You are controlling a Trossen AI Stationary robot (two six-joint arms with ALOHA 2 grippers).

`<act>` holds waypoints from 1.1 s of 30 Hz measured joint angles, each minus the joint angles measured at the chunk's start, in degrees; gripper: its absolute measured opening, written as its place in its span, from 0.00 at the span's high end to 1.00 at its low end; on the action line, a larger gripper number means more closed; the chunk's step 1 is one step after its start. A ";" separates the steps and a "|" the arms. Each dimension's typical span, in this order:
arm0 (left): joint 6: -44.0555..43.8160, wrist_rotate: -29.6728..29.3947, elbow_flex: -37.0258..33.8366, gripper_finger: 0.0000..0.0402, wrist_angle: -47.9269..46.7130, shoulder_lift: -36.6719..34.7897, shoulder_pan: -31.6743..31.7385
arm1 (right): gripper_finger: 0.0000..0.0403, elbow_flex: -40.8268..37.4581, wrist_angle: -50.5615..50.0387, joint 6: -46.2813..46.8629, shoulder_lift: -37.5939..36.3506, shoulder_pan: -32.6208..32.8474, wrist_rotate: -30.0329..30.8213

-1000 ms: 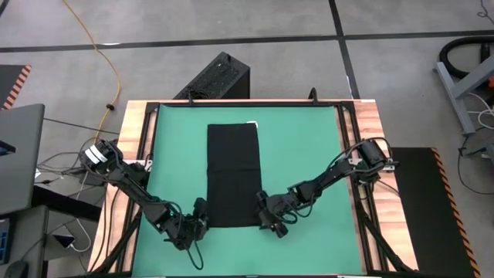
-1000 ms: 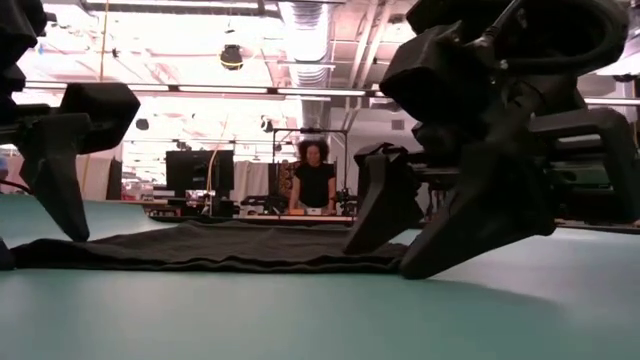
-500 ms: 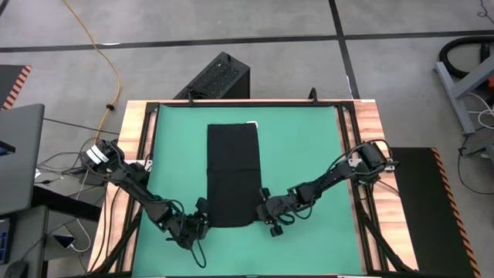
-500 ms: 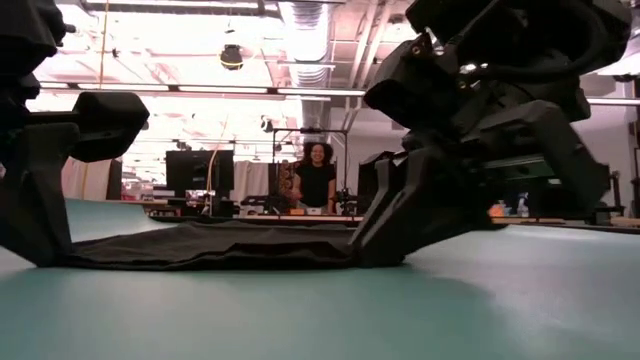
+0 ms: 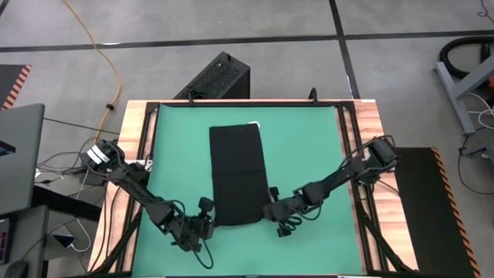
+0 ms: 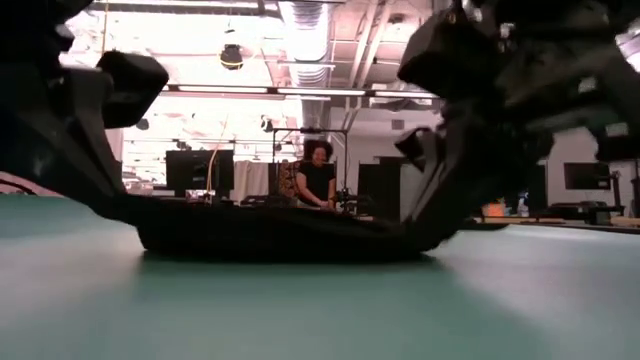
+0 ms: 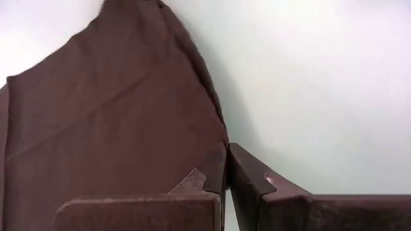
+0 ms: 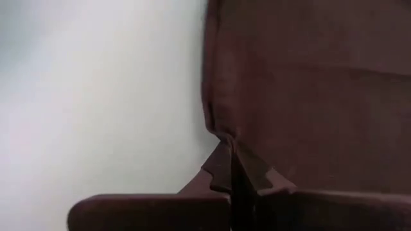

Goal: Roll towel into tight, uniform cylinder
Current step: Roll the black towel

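Note:
The black towel (image 5: 236, 174) lies lengthwise on the green mat (image 5: 309, 154), its white tag (image 5: 252, 123) at the far edge. My left gripper (image 5: 211, 219) is shut on the towel's near left corner. My right gripper (image 5: 268, 213) is shut on the near right corner. In the low view the near edge (image 6: 280, 240) sags between the two raised corners, and its middle rests on the mat. The far part stays flat. My left gripper pinches the towel's near left corner (image 7: 217, 154) between its two fingers, slanting down from the far left. The corner is raised off the mat, and the cloth runs away from it, drawn up in folds. How many layers are held, I cannot tell. My right gripper pinches the towel's near right corner (image 8: 221, 136) between its two fingers, slanting down from the far right. The corner is lifted off the mat, and the cloth's side edge puckers just ahead of the fingertips. How many layers are held, I cannot tell.
A black ribbed box (image 5: 220, 77) stands on the floor beyond the table's far edge. The wooden table rim (image 5: 370, 123) frames the mat. Bare mat lies on both sides of the towel. A person (image 6: 315, 180) shows far off in the room.
Both grippers have shut on the towel's near corners and risen, drawing slightly to the right. The near edge has come up off the mat at both corners and sags in the middle. The far part of the towel has stayed flat.

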 joint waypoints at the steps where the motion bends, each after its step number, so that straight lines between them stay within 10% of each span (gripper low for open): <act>1: -0.02 0.18 0.37 1.00 -0.03 -0.01 0.00 | 0.97 0.04 -0.52 0.74 -0.63 0.07 0.04; 33: -7.33 -2.87 1.24 1.00 -8.85 -0.13 7.36 | 0.97 -0.22 -8.25 5.14 -4.32 -9.29 1.46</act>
